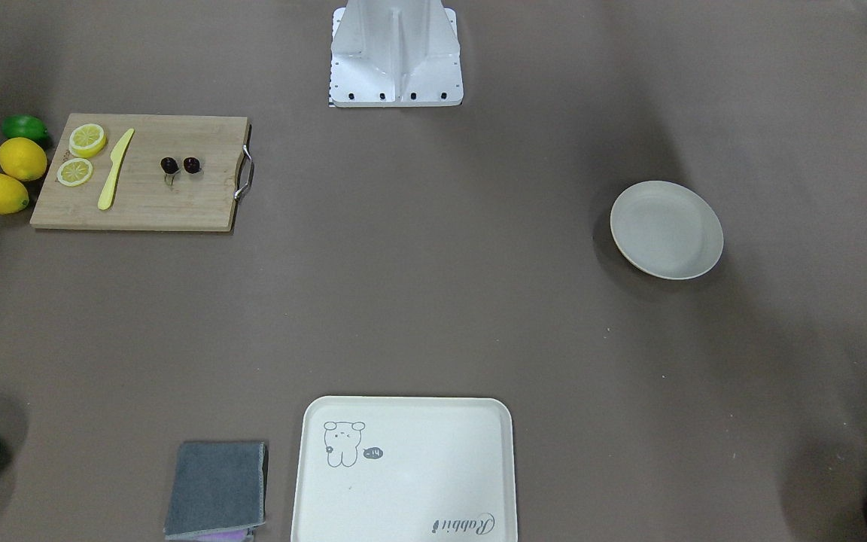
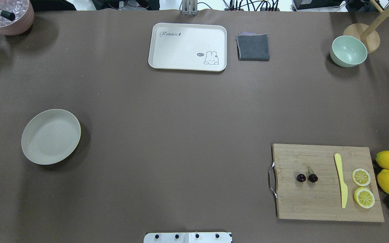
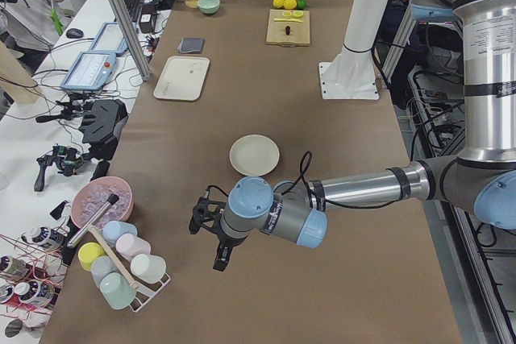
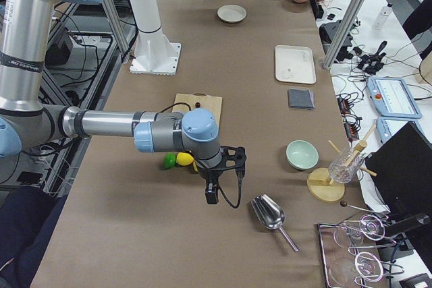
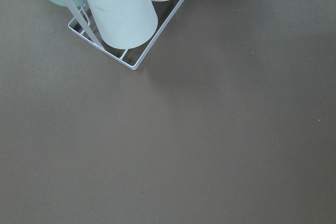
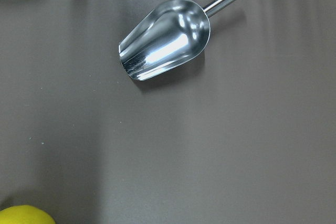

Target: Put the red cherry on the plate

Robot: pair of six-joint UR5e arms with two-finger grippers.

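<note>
Lying on the cutting board [image 2: 319, 202], well apart from the plate [image 2: 51, 136], the red cherry [image 2: 307, 177] awaits pickup — the right gripper [image 4: 212, 193], spread wide open, must reach it first.

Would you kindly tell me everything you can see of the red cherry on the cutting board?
The red cherry is a pair of tiny, glossy, dark red, nearly black fruits lying side by side, joined by thin greenish stems. It rests on the wooden cutting board, between the board's metal handle and the yellow knife, apart from both. Only the board touches it, and both fruits look whole.
</note>
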